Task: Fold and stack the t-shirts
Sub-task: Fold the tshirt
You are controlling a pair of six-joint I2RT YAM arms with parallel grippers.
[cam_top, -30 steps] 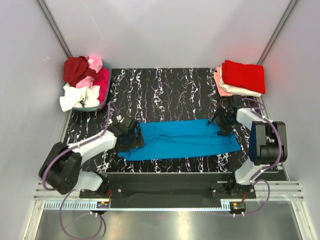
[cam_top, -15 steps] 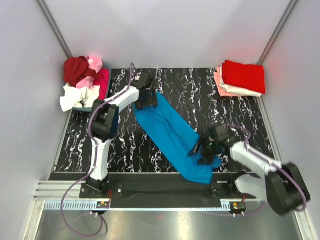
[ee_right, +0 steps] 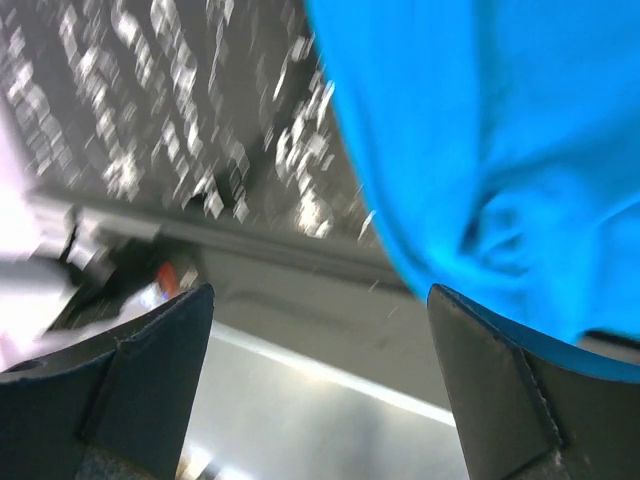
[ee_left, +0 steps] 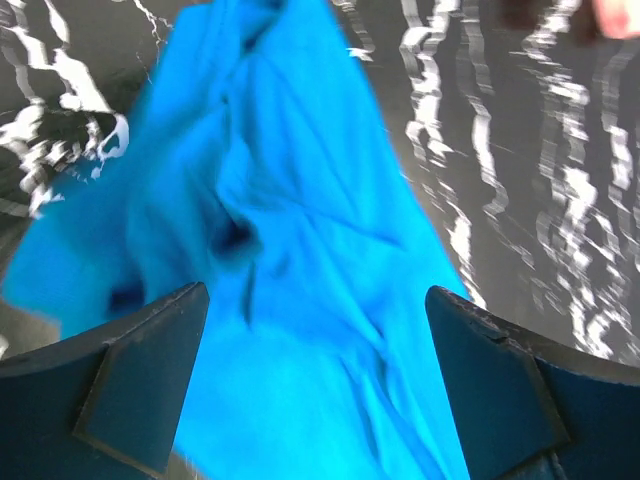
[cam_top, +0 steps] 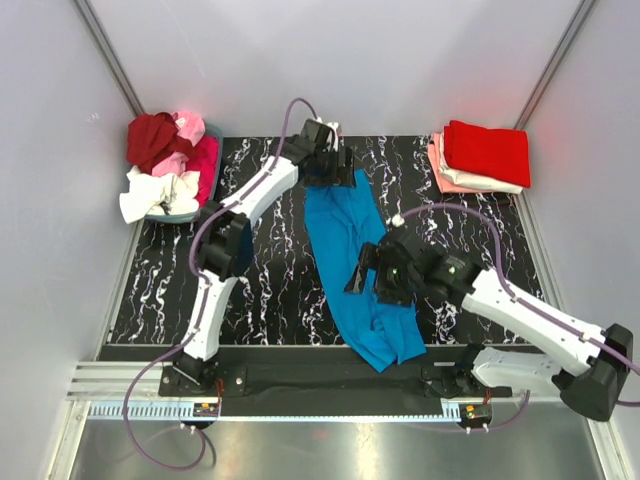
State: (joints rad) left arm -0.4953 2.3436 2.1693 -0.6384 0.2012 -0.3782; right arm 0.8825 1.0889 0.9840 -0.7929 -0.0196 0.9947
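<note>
Blue t-shirt (cam_top: 345,240) runs far-to-near; left tool (ee_left: 315,320) and right tool (ee_right: 320,300) gape empty.

I'm running this from afar in what is plainly a lab test cell, not a home. Plain white panel walls (cam_top: 330,60) box in the black, white-veined tabletop (cam_top: 260,290). Bare metal struts (cam_top: 106,50) rise from its far corners. Along its near edge a black mounting bar (cam_top: 330,375) carries two bolted arm bases (cam_top: 195,375), with purple cables (cam_top: 123,430) looping loose below.
</note>
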